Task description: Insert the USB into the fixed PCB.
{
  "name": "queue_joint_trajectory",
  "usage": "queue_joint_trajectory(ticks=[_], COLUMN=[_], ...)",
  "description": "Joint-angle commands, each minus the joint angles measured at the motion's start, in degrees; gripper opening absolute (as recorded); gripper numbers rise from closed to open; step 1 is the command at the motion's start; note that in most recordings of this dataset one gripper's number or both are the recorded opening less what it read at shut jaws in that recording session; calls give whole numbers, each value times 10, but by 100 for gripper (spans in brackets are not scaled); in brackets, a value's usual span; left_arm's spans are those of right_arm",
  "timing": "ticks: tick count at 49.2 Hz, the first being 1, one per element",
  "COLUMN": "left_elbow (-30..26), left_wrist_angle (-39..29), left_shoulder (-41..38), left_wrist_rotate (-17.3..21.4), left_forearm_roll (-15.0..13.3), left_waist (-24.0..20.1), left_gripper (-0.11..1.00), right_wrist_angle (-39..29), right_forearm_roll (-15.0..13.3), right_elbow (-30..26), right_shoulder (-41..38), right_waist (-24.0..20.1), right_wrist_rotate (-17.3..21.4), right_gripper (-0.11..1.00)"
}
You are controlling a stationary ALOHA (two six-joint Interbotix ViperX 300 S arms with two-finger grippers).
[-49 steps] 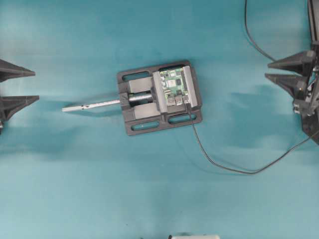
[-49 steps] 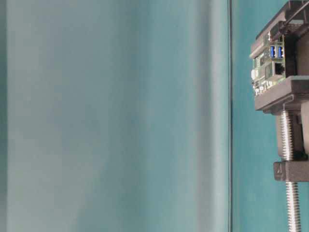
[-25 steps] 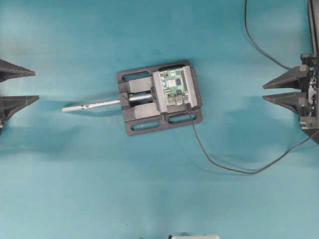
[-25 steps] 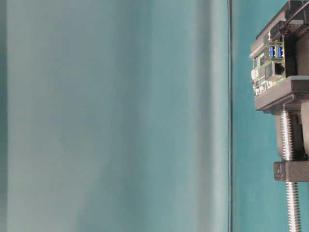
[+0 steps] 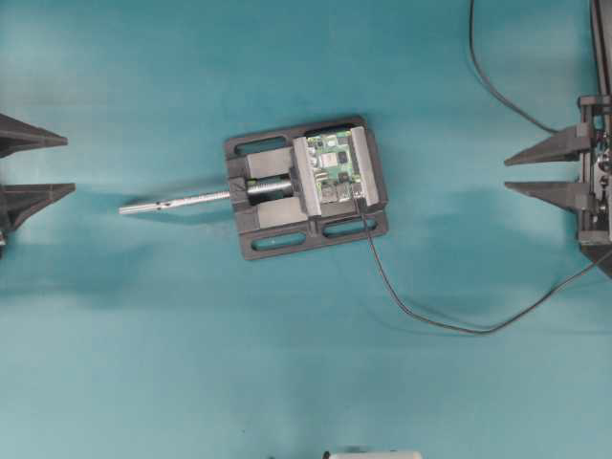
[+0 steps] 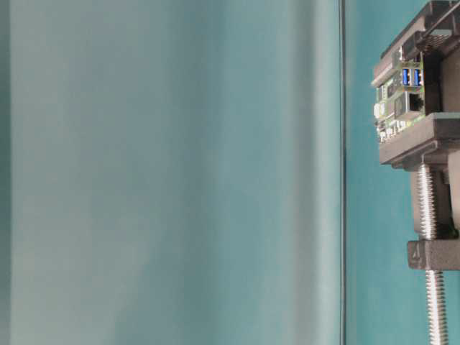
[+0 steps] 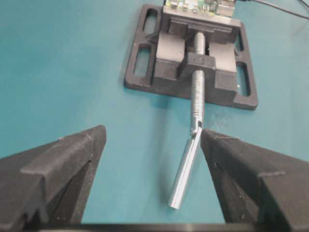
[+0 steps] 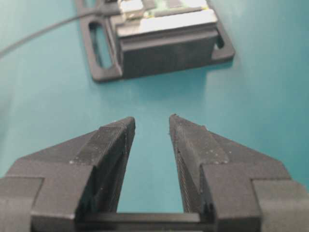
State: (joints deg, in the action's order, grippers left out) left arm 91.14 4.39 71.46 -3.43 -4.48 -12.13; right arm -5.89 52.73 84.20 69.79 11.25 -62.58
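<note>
The fixed PCB (image 5: 335, 163), a small green board, is clamped in a black vise (image 5: 273, 206) at the table's middle. It also shows in the table-level view (image 6: 397, 93) and at the top of both wrist views (image 7: 198, 5) (image 8: 166, 4). The USB (image 5: 358, 197) sits against a silver port at the board's edge; its metal tip does not show. Its thin cable (image 5: 435, 322) curves away to the right. In the right wrist view the plug (image 8: 109, 8) meets the port. My left gripper (image 5: 71, 164) (image 7: 153, 133) stands wide open at the far left. The right gripper (image 5: 507, 175) (image 8: 152, 120) is open and empty, far right.
The vise's silver screw rod and handle (image 5: 167, 202) (image 7: 186, 169) stick out toward the left gripper, the handle lying between its fingers' line of sight. A thicker black cable (image 5: 488, 81) hangs at the top right. A white object (image 5: 371, 454) peeks in at the bottom edge.
The right gripper has turned level and shifted slightly down in the overhead view. The left gripper, vise, board and cable have not moved.
</note>
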Motion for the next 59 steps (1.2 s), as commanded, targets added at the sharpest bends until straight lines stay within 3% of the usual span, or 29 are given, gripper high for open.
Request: queue_joint_trajectory(ticks=[1, 5, 12, 27, 35, 59], left_elbow=[-6, -6, -7, -6, -7, -7], left_wrist_angle=[4, 3, 3, 3, 4, 3], left_shoulder=[-5, -5, -5, -5, -5, -5], left_wrist_rotate=[-2, -2, -2, -2, -2, -2], left_forearm_roll=[2, 2, 2, 3, 2, 2], left_waist=[-1, -1, -1, -1, -1, -1], left_gripper=[94, 94, 94, 94, 94, 94], right_wrist_angle=[-29, -67, -51, -25, -17, -9], right_forearm_roll=[-40, -44, -44, -50, -68, -69], right_elbow=[-17, -18, -19, -16, -14, -12], right_shoulder=[-4, -4, -4, -4, -4, -4], right_waist=[0, 0, 0, 0, 0, 0], right_wrist_rotate=[4, 3, 25, 147, 148, 150], right_gripper=[42, 42, 42, 41, 41, 41])
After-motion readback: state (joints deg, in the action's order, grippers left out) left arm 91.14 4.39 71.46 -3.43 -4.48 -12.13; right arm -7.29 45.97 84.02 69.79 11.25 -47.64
